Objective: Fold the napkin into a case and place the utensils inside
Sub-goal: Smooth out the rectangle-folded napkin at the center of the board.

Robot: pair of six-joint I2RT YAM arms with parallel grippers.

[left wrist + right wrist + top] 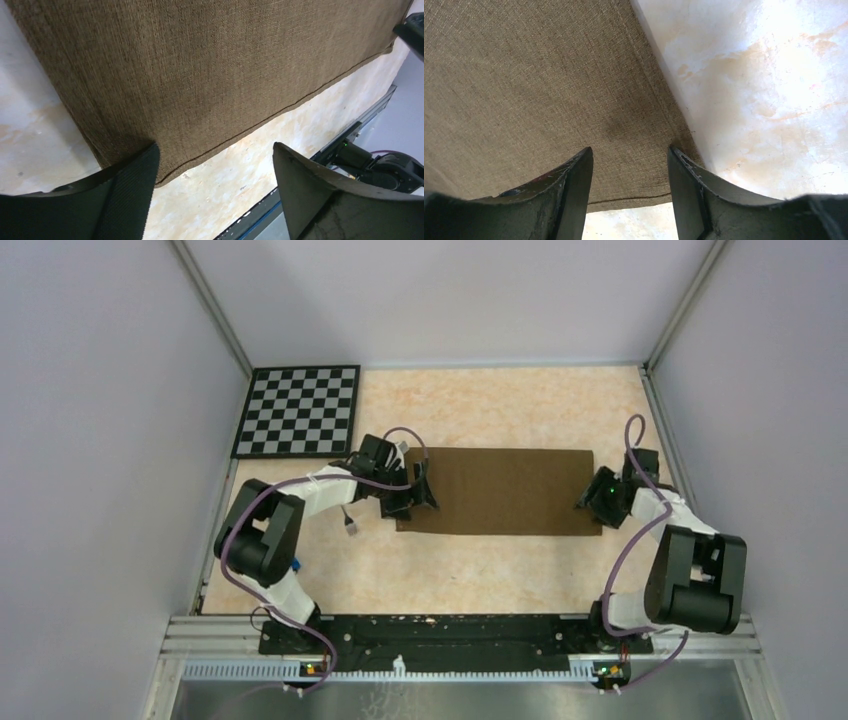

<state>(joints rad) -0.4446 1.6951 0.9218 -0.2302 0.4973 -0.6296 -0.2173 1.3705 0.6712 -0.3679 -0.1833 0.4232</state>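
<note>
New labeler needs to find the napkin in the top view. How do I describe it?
Start at the pale marbled table; a checkerboard sits at its far-left corner. Mid-table, between the left gripper and right gripper, lies the napkin, a flat rectangle. It is plain dark brown woven cloth, unlike the black-and-white board.

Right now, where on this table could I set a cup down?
Two bare strips: between the napkin and the back wall, right of the checkerboard; and between the napkin and the base rail. Crowded: the napkin's short ends, where the left gripper and right gripper are.
</note>
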